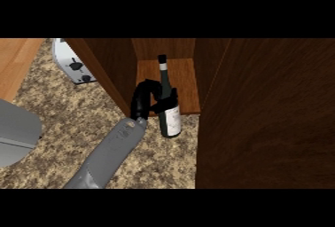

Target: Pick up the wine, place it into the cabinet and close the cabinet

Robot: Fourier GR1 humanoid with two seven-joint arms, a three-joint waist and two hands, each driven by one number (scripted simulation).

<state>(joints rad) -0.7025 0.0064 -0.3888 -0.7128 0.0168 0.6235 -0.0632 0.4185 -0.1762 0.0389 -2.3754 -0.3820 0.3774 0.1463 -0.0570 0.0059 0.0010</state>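
Hand [145, 95] curled round wine bottle [171, 122], at open cabinet [187, 84] shelf's front

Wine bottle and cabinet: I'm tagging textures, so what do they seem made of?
The wine bottle is probably dark glass, judging by colour and shape; its label looks like pale paper. The cabinet shows streaky grain, so dark matte wood; its shelf looks lighter wood.

- Cabinet [262, 111]: dark reddish-brown wood with fine grain; its inner shelf [186, 84] is a lighter orange-brown.
- Wine bottle [171, 122] at the cabinet's opening: very dark glass, pale whitish label, dark cap.
- Robot hand [141, 99]: black, on a plain grey forearm.
- Counter [78, 111]: speckled beige, tan and brown stone pattern.
- Toaster [72, 62] left of the cabinet: silvery white with black knobs.
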